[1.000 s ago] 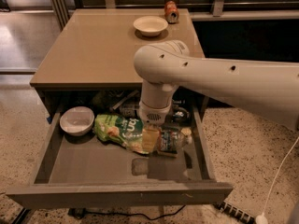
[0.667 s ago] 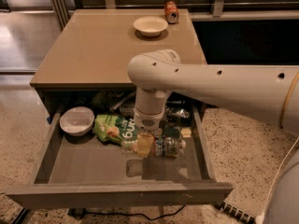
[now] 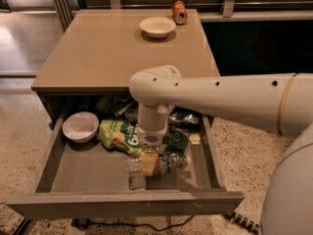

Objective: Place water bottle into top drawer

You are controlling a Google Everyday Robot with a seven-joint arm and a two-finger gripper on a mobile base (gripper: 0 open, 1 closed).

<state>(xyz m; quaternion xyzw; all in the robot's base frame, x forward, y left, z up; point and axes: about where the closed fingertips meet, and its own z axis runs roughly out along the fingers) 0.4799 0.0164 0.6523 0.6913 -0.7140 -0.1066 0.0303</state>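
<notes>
Tan table (image 3: pixel 98 58) with the top drawer (image 3: pixel 122 202) pulled fully out beneath it. My arm (image 3: pixel 220 94) reaches in from the right, wrist pointing down. The gripper (image 3: pixel 148 161) sits low over the drawer floor, across the water bottle (image 3: pixel 171 161), which lies on its side right of centre. The claw still pinches it. A green snack bag (image 3: pixel 117 135) lies just beside the bottle and a white bowl (image 3: pixel 80 126) at far left. Hazards, as I judge them: the round bottle may roll once freed, and lifting out carelessly could drag the bag or knock the wrist against the table edge.
</notes>
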